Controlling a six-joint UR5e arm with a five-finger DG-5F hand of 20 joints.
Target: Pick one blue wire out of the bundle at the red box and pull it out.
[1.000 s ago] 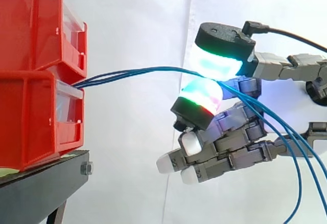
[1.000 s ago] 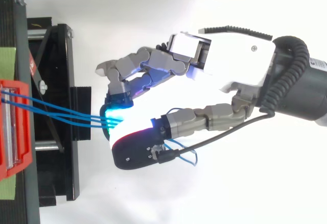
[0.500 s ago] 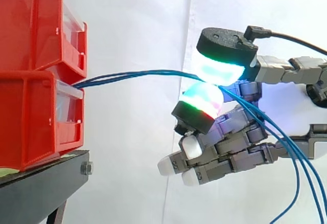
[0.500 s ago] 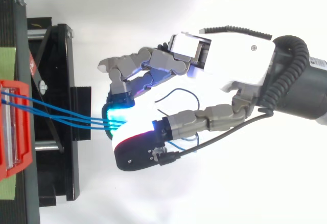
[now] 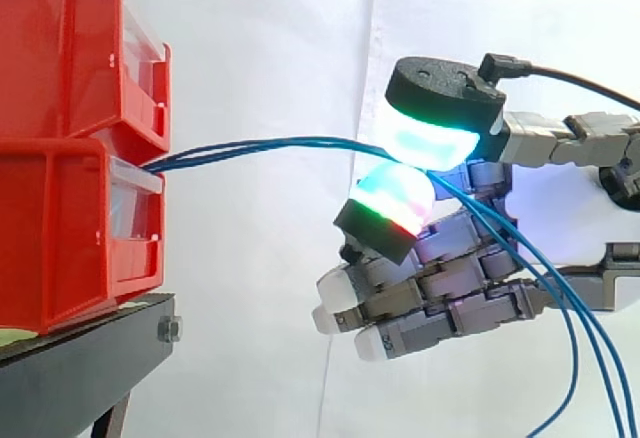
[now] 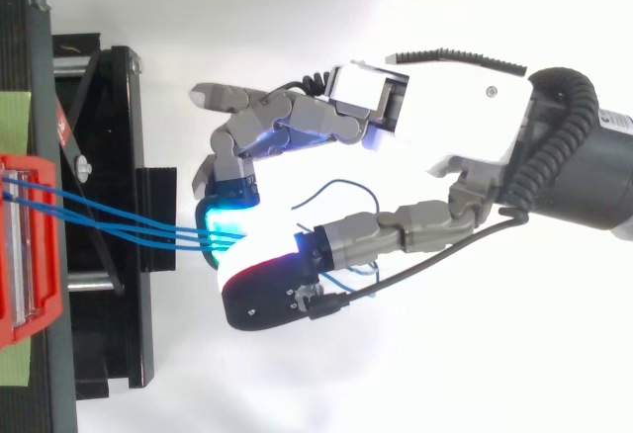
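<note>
Midair, rounded fingers [image 5: 425, 138] pinch thin blue wires [image 5: 260, 146] from glossy red box [image 5: 60, 238].

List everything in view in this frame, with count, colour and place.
bins: two, red, stacked on the stand at the side view's left.
wires: three, blue, running from the bins' front to the hand, then hanging down behind it.
stand: one, black, under the bins.
curtain: one, white, behind everything.
hand: one, grey and white, to the right of the bins, pinching the wires between two glowing pads.
</note>
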